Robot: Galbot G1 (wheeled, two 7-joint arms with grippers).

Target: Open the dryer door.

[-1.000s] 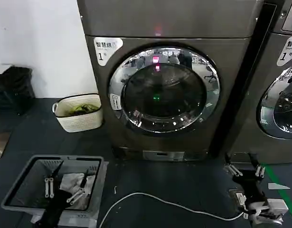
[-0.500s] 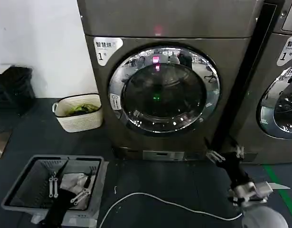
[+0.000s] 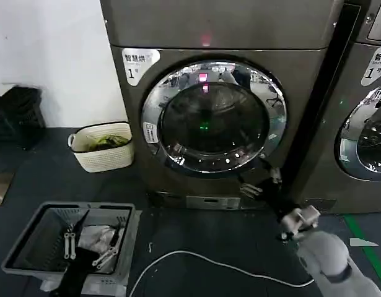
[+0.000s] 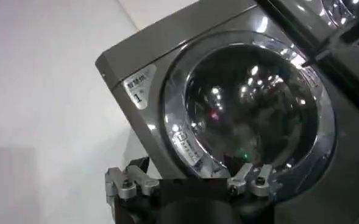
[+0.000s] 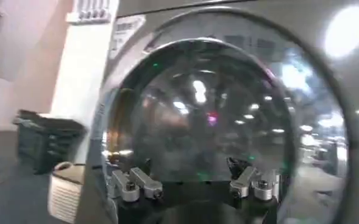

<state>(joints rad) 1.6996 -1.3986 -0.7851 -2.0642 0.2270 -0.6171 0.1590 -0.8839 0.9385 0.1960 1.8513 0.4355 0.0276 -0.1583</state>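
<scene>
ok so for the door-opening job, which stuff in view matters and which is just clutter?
In play:
- dryer door, closed
- dryer, labelled 1
- right gripper, jaws open, just below the door's lower right rim
- left gripper, low over the grey basket

Clutter:
- grey basket with cloth
- white basket
- white cable
- second machine

Dryer top cut off by upper edge of head view; second machine cut by right edge, only part of its door seen. Left gripper low left in head view, arm runs off bottom edge. Right gripper blurred near lower right of dryer door; contact w/ rim can't be told. Basket contents unclear
</scene>
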